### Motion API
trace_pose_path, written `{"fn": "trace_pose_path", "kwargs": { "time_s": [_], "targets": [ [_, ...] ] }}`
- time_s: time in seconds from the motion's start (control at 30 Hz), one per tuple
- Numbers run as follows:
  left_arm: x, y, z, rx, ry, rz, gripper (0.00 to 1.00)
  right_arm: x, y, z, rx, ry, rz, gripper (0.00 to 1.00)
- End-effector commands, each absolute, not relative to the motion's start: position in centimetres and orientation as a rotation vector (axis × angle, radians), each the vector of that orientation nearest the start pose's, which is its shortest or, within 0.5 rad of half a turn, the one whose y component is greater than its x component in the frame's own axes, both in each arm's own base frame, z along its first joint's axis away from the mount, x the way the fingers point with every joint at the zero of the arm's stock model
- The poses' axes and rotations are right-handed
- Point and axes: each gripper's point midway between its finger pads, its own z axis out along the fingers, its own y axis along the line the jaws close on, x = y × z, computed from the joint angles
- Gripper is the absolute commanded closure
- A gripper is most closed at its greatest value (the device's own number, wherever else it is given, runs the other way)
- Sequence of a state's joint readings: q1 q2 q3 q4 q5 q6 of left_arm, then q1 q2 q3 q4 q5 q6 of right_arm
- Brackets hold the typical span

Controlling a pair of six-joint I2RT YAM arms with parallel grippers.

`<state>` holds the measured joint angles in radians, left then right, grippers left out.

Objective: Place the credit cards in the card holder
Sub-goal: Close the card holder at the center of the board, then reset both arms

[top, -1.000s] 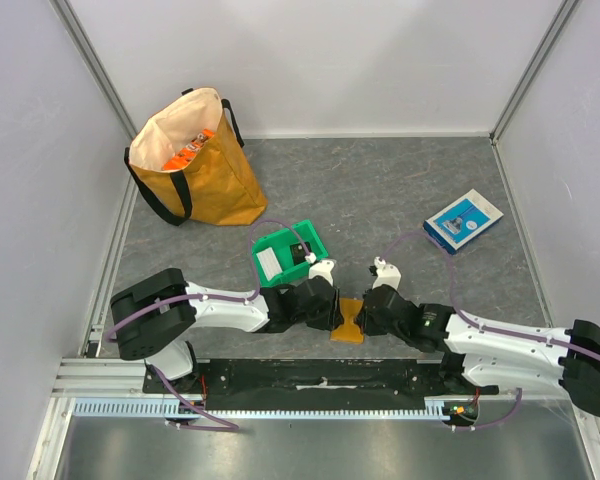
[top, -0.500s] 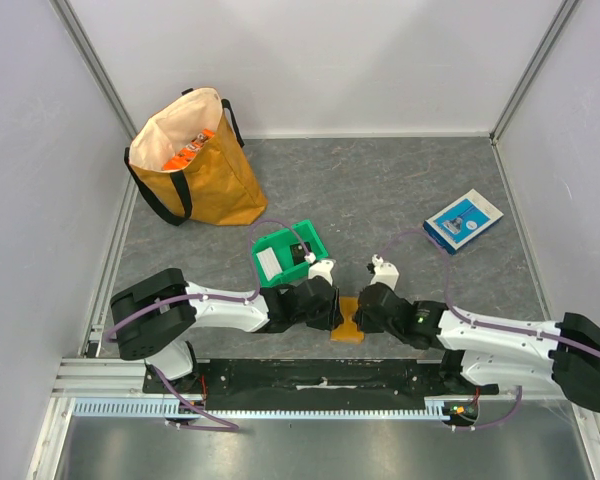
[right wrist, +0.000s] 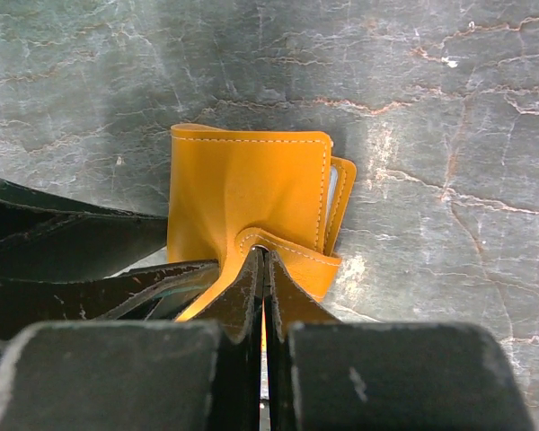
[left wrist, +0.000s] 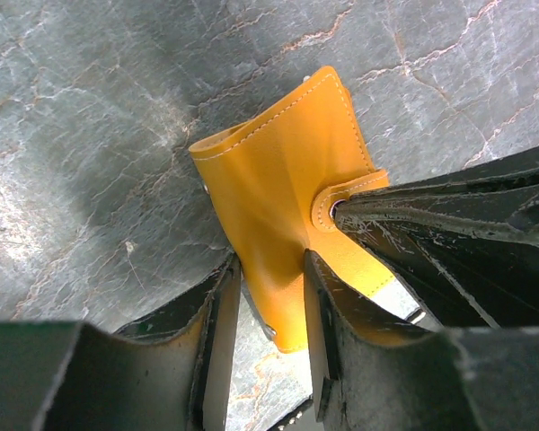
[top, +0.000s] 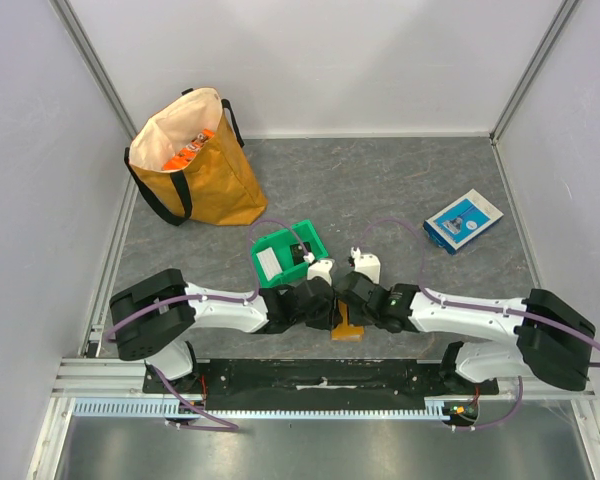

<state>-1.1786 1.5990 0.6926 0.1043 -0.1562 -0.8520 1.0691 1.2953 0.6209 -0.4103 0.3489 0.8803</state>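
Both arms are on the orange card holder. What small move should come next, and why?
Probably the right fingers should press the snap tab gently down to close the card holder: they are shut on that tab, while the left fingers grip its body.

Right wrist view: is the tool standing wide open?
No, the right tool is shut, its fingers pressed together on the wallet.
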Motion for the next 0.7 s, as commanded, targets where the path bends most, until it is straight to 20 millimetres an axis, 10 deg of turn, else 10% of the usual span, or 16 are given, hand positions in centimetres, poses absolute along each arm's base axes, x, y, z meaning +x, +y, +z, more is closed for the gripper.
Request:
{"fn": "trace_pose_path", "kwargs": {
  "time_s": [0.0,0.17,0.3,0.67],
  "targets": [
    [11.4,-30.4,-2.8,0.413,2.645,-0.518,0.55,14.9,19.5,0.9,-0.155,2.602,0.151,0.99],
    [12.9,-30.8,0.6,0.341,2.520,-0.591,0.12,19.2,20.2,10.7,-0.021,2.247,0.355,0.39],
    [14.7,-30.2,3.8,0.275,2.431,-0.555,0.11,21.5,17.6,15.0,0.064,2.090,0.312,0.16],
    [16.9,-26.2,9.7,0.156,2.253,-0.481,0.09,26.4,5.2,14.4,0.363,2.037,-0.046,0.02]
  ]
}}
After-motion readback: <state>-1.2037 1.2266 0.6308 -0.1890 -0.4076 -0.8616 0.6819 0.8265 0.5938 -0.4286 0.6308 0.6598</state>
